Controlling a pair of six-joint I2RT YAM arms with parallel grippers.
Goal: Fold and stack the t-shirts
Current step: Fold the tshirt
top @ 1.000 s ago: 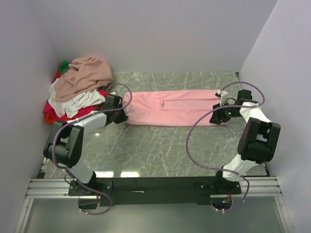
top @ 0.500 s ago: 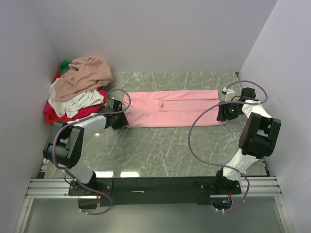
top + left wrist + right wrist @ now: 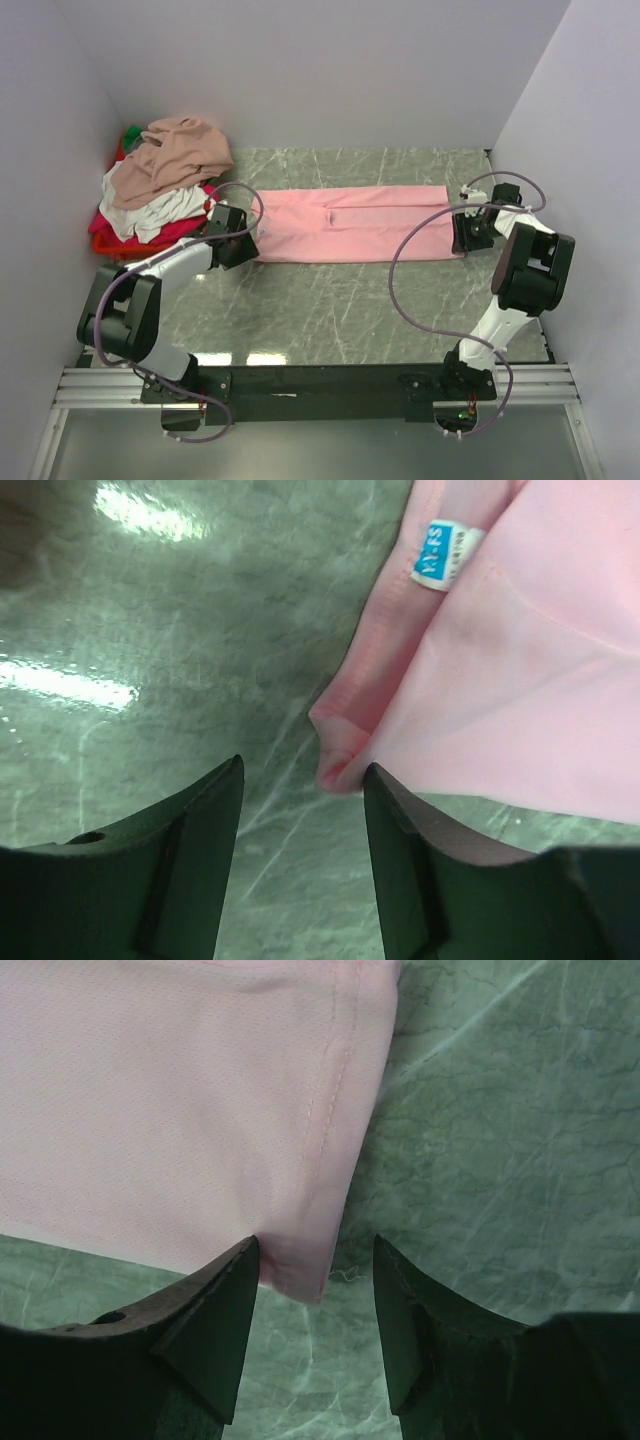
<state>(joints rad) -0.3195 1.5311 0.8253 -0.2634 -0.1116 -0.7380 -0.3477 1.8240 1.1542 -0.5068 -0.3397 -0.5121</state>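
We see a green marbled table (image 3: 330, 300) closed in by plain white walls (image 3: 300, 70). At its far left we find a red basket (image 3: 103, 243); a metal rail (image 3: 100, 386) spans the near edge.

Green marbled table (image 3: 330, 300), pink t-shirt (image 3: 350, 225) and red basket (image 3: 103, 243) on it.

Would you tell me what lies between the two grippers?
The light pink t-shirt, folded into a long band, stretches flat from the left gripper to the right gripper, as the top external view shows.
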